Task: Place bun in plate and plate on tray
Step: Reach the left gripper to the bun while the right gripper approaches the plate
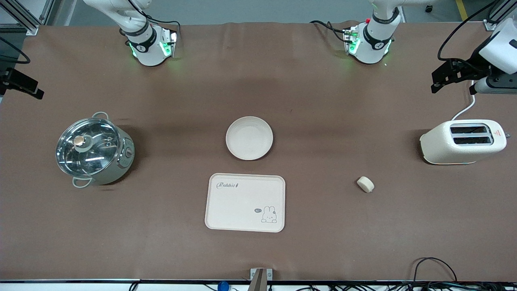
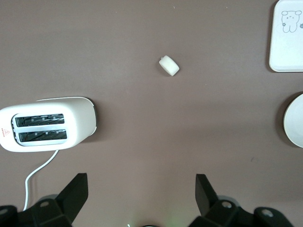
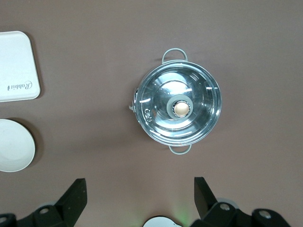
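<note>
The bun [image 1: 365, 184] lies on the brown table toward the left arm's end; it also shows in the left wrist view [image 2: 169, 65]. The plate [image 1: 249, 138] sits empty at mid-table, with the tray [image 1: 245, 202] just nearer the front camera. My left gripper [image 2: 142, 189] is open and empty, held high over the table's left-arm end [image 1: 444, 76]. My right gripper [image 3: 140, 189] is open and empty, high over the right-arm end, with only part of it showing at the edge of the front view [image 1: 24, 85].
A white toaster [image 1: 464, 141] with its cord stands at the left arm's end, farther from the camera than the bun. A steel pot with a glass lid [image 1: 95, 150] stands at the right arm's end. Cables lie along the table's near edge.
</note>
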Controlling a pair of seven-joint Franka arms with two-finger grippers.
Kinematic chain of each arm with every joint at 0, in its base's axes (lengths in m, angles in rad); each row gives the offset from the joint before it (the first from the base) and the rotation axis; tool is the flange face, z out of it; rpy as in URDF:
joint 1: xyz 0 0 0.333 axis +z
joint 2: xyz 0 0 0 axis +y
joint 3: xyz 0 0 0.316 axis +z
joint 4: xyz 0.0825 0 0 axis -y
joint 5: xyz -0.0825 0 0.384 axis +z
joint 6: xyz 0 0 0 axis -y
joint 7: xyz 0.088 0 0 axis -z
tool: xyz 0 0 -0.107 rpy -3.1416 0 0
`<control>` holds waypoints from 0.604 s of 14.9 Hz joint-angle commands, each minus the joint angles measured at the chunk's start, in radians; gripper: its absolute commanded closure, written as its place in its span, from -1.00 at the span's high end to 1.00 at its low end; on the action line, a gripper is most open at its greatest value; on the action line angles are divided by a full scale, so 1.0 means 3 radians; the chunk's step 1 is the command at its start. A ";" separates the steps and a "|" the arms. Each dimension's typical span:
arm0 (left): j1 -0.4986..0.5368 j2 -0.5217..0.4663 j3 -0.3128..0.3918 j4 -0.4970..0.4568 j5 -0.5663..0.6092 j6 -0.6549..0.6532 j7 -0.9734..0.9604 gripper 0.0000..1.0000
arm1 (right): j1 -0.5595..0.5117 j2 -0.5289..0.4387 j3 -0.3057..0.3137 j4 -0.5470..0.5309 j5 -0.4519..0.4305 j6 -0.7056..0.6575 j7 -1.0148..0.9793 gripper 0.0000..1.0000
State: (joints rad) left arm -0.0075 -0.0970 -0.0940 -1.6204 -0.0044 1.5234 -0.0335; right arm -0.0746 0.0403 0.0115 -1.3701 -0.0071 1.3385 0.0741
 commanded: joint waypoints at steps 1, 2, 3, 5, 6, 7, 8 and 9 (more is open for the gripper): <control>0.0030 0.0088 -0.0019 0.0129 0.0061 -0.0077 -0.0026 1.00 | -0.0017 -0.0037 0.0003 -0.0014 -0.0053 -0.0008 -0.0027 1.00; 0.0035 0.0134 -0.0019 0.0175 0.0066 -0.0077 -0.0026 1.00 | -0.0017 -0.0037 0.0003 -0.0019 -0.0053 -0.0013 -0.0027 1.00; 0.0035 0.0230 -0.0009 0.0267 0.0071 -0.0077 -0.0026 1.00 | -0.0017 -0.0037 0.0003 -0.0019 -0.0053 -0.0013 -0.0027 1.00; 0.0025 0.0562 -0.0004 0.0537 0.0137 -0.0082 -0.0021 1.00 | -0.0012 -0.0037 0.0003 -0.0019 -0.0048 -0.0023 -0.0027 1.00; 0.0010 0.0711 -0.0004 0.0599 0.0138 -0.0077 -0.0047 1.00 | -0.0012 -0.0037 0.0003 -0.0019 -0.0038 -0.0028 -0.0027 1.00; 0.0010 0.0844 -0.0004 0.0600 0.0143 -0.0032 -0.0133 1.00 | -0.0017 -0.0037 0.0003 -0.0019 -0.0018 -0.0028 -0.0027 1.00; 0.0010 0.0987 -0.0004 0.0605 0.0138 0.0100 -0.0225 1.00 | -0.0007 -0.0037 0.0003 -0.0035 -0.0017 -0.0039 -0.0027 1.00; -0.0005 0.1110 -0.0004 0.0595 0.0153 0.0284 -0.0337 1.00 | -0.0007 -0.0047 0.0008 -0.0121 -0.0007 -0.0074 -0.0022 1.00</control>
State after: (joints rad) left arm -0.0017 0.1293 -0.0914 -1.5008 0.0188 1.5621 -0.0800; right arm -0.0748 0.0403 0.0093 -1.3723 -0.0070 1.3304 0.0741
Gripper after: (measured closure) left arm 0.000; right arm 0.000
